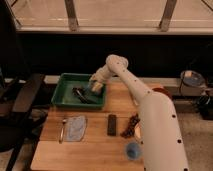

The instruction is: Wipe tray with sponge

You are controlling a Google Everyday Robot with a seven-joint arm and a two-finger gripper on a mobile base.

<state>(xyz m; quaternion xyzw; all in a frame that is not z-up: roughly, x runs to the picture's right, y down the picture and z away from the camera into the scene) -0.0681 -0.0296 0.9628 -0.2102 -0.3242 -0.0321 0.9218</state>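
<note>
The green tray sits at the back left of the wooden table. My gripper reaches down into the tray's right end, several centimetres above its floor. A small blue-grey patch at the gripper's tip looks like the sponge; most of it is hidden by the gripper. A dark elongated object lies on the tray floor just left of the gripper.
In front of the tray lie a metal utensil, a pale-blue cloth, a black bar and a dark brown item. A round blue cup stands near the front edge. A chair is at the left.
</note>
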